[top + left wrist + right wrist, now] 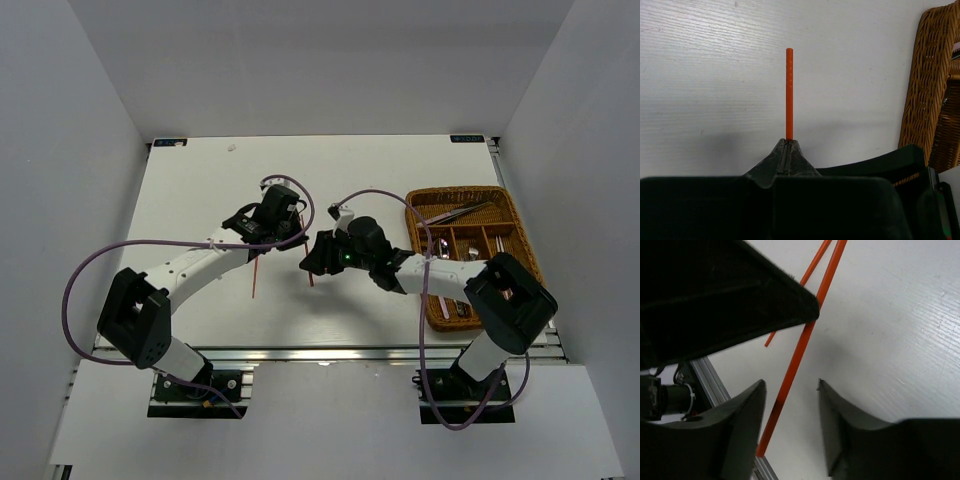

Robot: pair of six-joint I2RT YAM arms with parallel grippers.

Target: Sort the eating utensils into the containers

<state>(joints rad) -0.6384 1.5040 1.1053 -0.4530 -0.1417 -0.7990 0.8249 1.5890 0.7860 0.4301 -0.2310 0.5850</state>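
My left gripper [297, 238] is shut on a red-orange chopstick [789, 95], which sticks straight out beyond the closed fingertips in the left wrist view [788, 142]. My right gripper [312, 262] is open. The same chopstick [797, 357] runs between its fingers, nearer the left one, and is not gripped. Its lower end shows in the top view [310, 277]. A second red-orange chopstick [257, 276] lies on the table to the left and also shows in the right wrist view [815, 262]. The brown wicker tray [470, 192] at the right holds silver utensils [462, 212].
The tray's woven wall [920, 90] shows at the right of the left wrist view. The left gripper's black body [715, 290] fills the upper left of the right wrist view. The table's near metal rail [705, 380] lies well away from the right fingers.
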